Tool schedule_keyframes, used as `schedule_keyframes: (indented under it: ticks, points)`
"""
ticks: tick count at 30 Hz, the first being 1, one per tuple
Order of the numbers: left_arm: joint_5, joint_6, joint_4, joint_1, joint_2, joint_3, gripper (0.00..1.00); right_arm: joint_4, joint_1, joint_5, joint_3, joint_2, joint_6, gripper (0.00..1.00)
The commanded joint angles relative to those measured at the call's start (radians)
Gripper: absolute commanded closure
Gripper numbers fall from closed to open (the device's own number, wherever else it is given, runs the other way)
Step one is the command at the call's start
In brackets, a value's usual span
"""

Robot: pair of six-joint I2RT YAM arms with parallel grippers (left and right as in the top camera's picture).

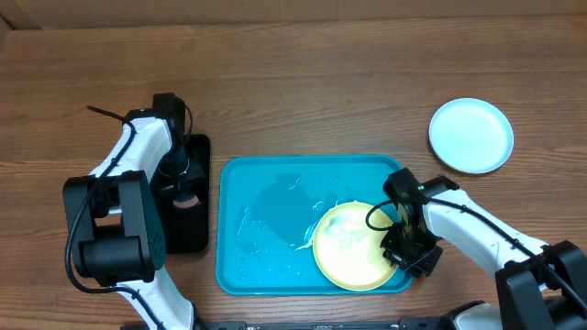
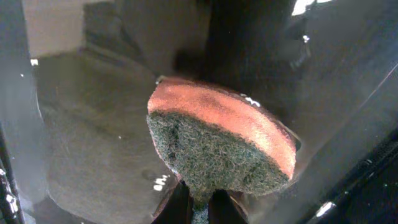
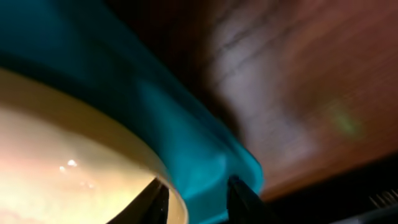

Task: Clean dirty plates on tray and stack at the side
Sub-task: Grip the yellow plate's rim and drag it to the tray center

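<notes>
On the table (image 1: 293, 82), the turquoise tray (image 1: 266, 183) is parked centre, a black tray (image 1: 194, 229) just left of it. A yellow-green plate (image 1: 344, 247) is laid in the turquoise tray's near right corner, its edge straddled by the right gripper (image 1: 404, 252), jaws slightly parted (clamped or not can't be told), and a light blue plate (image 1: 470, 135) is left far right. A sponge (image 2: 217, 143) is pinched tight by the left gripper (image 2: 199, 208) over the black tray.
</notes>
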Motion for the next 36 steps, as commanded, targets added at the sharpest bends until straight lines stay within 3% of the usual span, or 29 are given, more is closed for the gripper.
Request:
schedule_keyframes:
  ticks: [1, 4, 6, 8, 14, 17, 23, 28, 36]
  points:
    - [0.013, 0.019, 0.004, 0.002, 0.0, -0.002, 0.96, 0.046, 0.006, 0.014, -0.012, -0.018, -0.026, 0.65]
    - [0.013, 0.019, 0.003, 0.002, 0.0, -0.002, 0.96, 0.073, 0.006, 0.018, -0.012, -0.018, -0.034, 0.62]
    - [0.013, 0.019, 0.004, 0.002, 0.0, -0.002, 0.96, 0.096, 0.006, 0.018, -0.012, -0.018, -0.051, 0.77]
    - [0.012, 0.019, 0.004, 0.002, 0.0, -0.002, 0.96, 0.118, 0.006, 0.018, -0.012, -0.018, -0.065, 0.85]
    - [0.012, 0.019, 0.0, 0.002, 0.0, -0.002, 0.96, 0.179, 0.006, 0.019, -0.012, -0.018, -0.117, 0.84]
    - [0.012, 0.019, 0.0, 0.002, 0.0, -0.002, 0.96, 0.246, 0.006, 0.038, -0.012, -0.018, -0.141, 0.96]
    - [0.013, 0.023, -0.005, 0.002, 0.0, -0.002, 0.96, 0.402, 0.006, 0.07, -0.01, -0.018, -0.238, 0.96]
    - [0.013, 0.041, -0.011, 0.002, 0.0, -0.002, 0.96, 0.48, 0.006, 0.074, -0.01, -0.018, -0.401, 0.96]
    - [0.069, 0.111, 0.01, 0.002, 0.0, -0.002, 0.96, 0.488, 0.006, 0.131, -0.003, -0.018, -0.61, 0.96]
